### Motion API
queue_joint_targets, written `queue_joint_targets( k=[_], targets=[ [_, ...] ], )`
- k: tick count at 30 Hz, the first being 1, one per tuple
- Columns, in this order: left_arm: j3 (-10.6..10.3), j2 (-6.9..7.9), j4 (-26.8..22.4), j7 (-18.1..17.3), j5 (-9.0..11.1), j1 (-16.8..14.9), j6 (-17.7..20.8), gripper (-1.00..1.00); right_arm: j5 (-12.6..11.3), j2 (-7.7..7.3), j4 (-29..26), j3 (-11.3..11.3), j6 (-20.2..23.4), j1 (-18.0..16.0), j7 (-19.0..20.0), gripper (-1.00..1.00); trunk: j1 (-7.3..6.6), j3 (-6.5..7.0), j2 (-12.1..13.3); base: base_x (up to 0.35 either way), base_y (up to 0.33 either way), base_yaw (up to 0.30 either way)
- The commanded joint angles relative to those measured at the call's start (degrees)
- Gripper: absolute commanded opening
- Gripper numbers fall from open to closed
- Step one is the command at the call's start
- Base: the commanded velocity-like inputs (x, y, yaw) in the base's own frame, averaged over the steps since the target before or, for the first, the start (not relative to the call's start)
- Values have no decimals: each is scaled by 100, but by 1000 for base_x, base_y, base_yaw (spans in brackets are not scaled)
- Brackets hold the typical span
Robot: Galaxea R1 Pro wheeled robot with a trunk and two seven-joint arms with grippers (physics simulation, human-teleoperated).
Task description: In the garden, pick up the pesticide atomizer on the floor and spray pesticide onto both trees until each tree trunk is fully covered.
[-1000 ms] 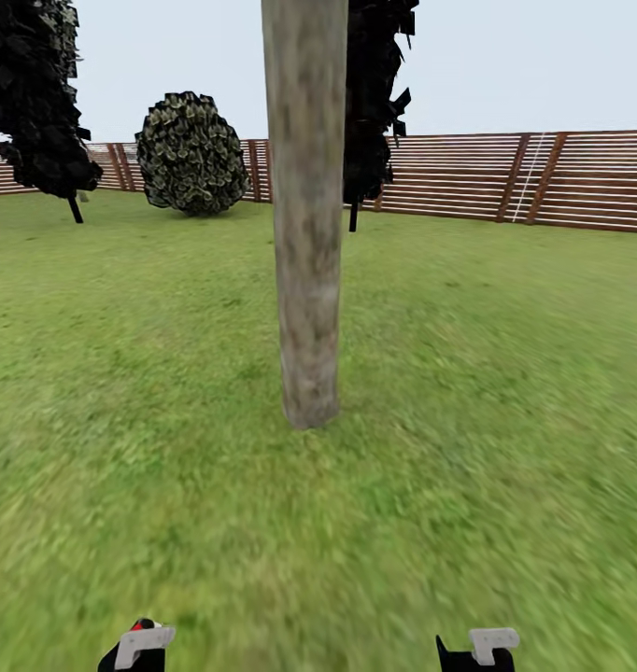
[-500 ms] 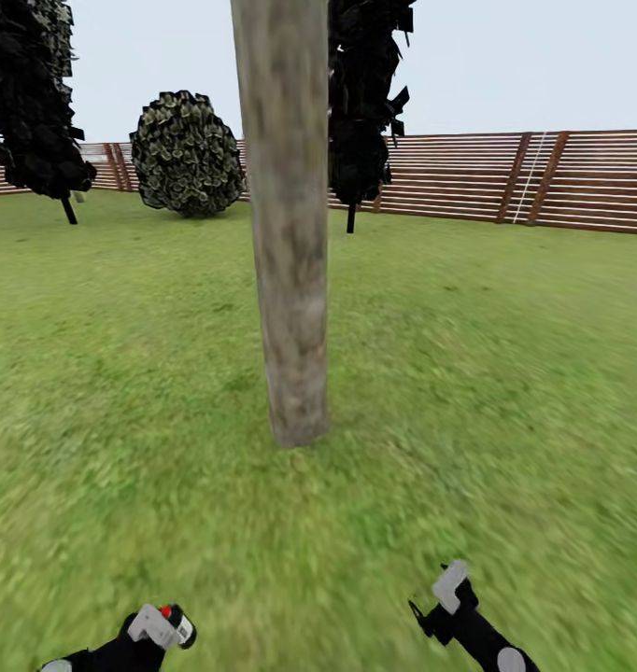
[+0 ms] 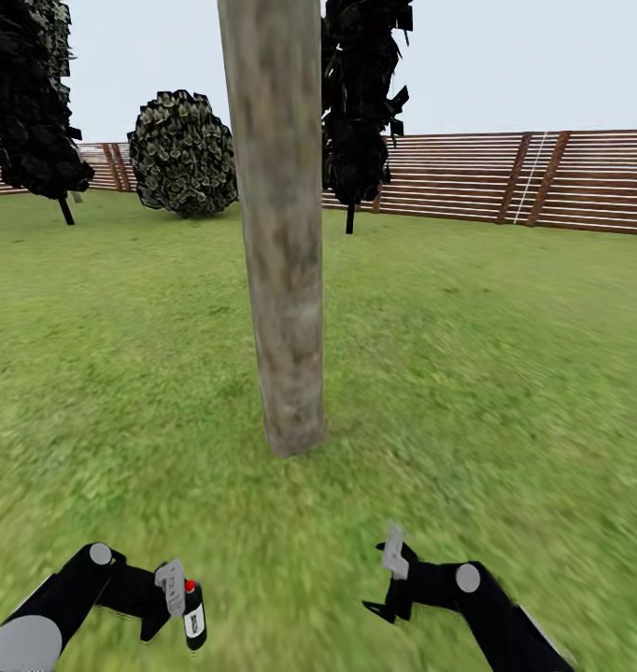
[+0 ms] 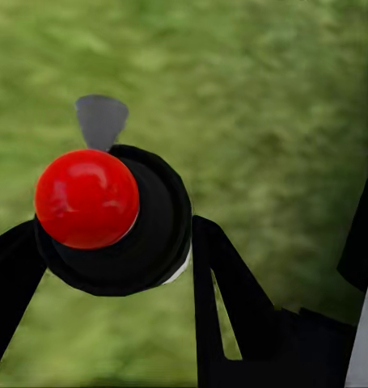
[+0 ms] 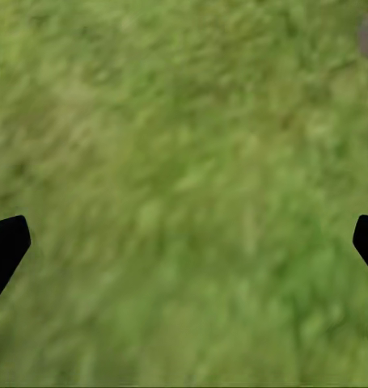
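Observation:
A thick, mottled grey-beige tree trunk rises from the grass floor straight ahead, and its crown is cut off by the top of the head view. The pesticide atomizer, a small dark bottle with a red top and white label, stands upright in my left gripper, short of the trunk and to its left. In the left wrist view my left gripper is shut on the pesticide atomizer, whose red top faces the camera. My right gripper is open and empty over the grass, short of the trunk and to its right.
Two black thin-stemmed trees and a round bush stand far back by the brown slatted fence. Lawn lies on all sides of the trunk.
Both arms have come up and forward into the head view, the left one carrying the atomizer. The camera has moved, so the trunk sits a little further left.

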Motion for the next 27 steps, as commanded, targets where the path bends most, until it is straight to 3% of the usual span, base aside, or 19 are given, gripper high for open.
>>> queue_joint_targets(
  k=[1, 4, 11, 13, 14, 17, 19, 24, 27],
  targets=[
    [0, -2, -71, -23, -21, 0, -3, -100, 7, 90, -52, 0, 117, -15, 38, 100, 0, 0, 0, 4, -1, 0],
    [3, -44, -221, -22, -48, 17, -44, -100, 11, 284, -108, 9, 307, -51, 101, 100, 0, 0, 0, 1, 0, 0],
    [-1, -151, -227, -21, -47, 40, -88, -100, 42, 345, -122, 36, 327, -54, 363, 100, 0, 0, 0, 0, 0, 0],
    [-27, -259, -227, -20, -51, 46, -95, -100, 49, 388, -124, 200, 327, -54, 461, 100, 0, 0, 0, 0, 0, 0],
    [-53, -298, -227, -21, -52, 47, -98, -100, 49, 399, -125, 302, 327, -54, 476, -100, 0, 0, 0, 0, 0, 0],
    [-186, -366, -227, -17, -42, 45, -112, -100, 48, 427, -127, 690, 322, -54, 498, -100, 0, 0, 0, 0, 0, 0],
    [-225, -420, -227, -15, -41, 45, -117, -100, 48, 466, -132, 828, 322, -54, 500, -100, 0, 0, 0, 0, 0, 0],
    [-277, -612, -227, -15, -50, 48, -144, -100, 48, 589, -141, 895, 319, -54, 501, -100, 0, 0, 0, 0, 0, 0],
    [-562, -702, -227, -15, -53, 48, -267, -100, 49, 664, -142, 904, 319, -54, 501, -100, 0, 0, 0, 0, 0, 0]
  ],
)
